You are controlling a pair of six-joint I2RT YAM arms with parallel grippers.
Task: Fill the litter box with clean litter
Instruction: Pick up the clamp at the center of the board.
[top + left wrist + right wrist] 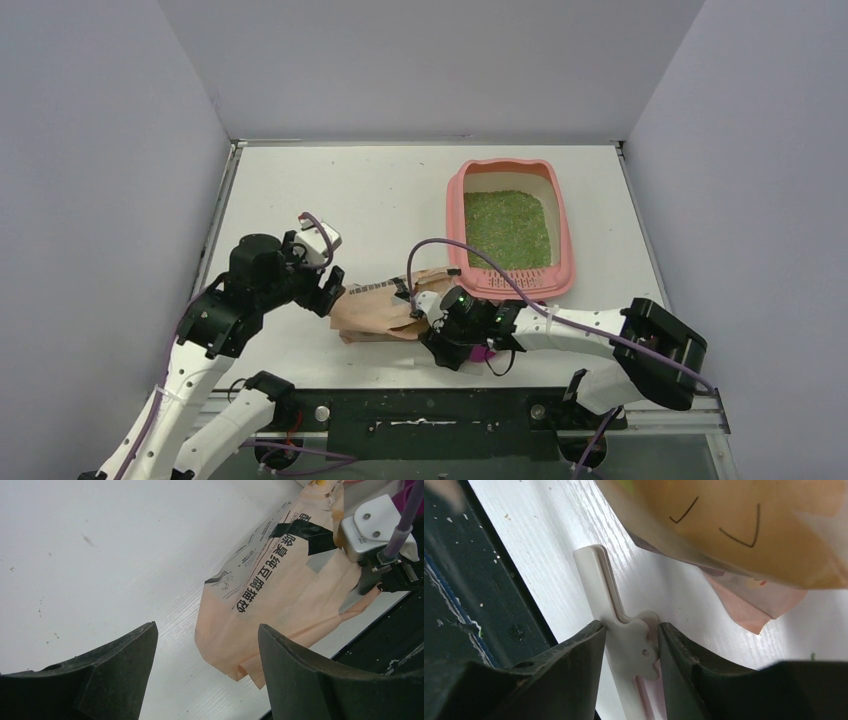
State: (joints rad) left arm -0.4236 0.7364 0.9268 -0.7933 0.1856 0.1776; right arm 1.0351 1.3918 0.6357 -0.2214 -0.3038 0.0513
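The pink litter box [565, 215] stands at the back right of the table, holding a bed of green litter [508, 228]. A peach paper litter bag [380, 312] lies flat near the front edge, and also shows in the left wrist view [280, 580] and the right wrist view [734, 525]. My left gripper [335, 287] is open and empty at the bag's left end, with the bag's corner lying well below its jaws [205, 640]. My right gripper [432, 335] is closing on a white bag clip [624, 630] that lies on the table beside the bag's other end.
A bit of the magenta scoop [483, 353] peeks out under my right wrist. The table's dark front edge [484, 605] is right beside the clip. Grey walls enclose the table on three sides.
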